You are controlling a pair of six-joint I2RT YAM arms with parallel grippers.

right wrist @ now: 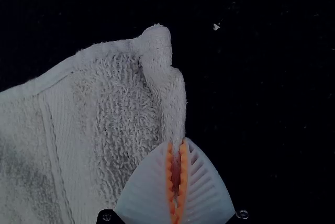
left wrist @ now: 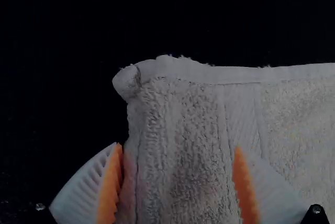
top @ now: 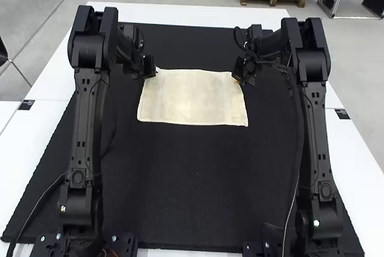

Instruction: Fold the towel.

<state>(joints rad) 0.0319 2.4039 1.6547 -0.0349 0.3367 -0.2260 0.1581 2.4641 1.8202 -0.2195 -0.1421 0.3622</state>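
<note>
High view: towel (top: 193, 96), upper centre, spread; folding apparently all ahead. Left gripper (left wrist: 178, 146): jaws parted. Right gripper (right wrist: 178, 140): clamped on side edge.

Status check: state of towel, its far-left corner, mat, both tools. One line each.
Towel: spread on the mat, pinched at its right edge.
Far-left corner: bunched into a small nub.
Mat: lying flat under the towel.
Left tool: open, near that corner.
Right tool: closed on the towel's right edge, near the far-right corner.
</note>
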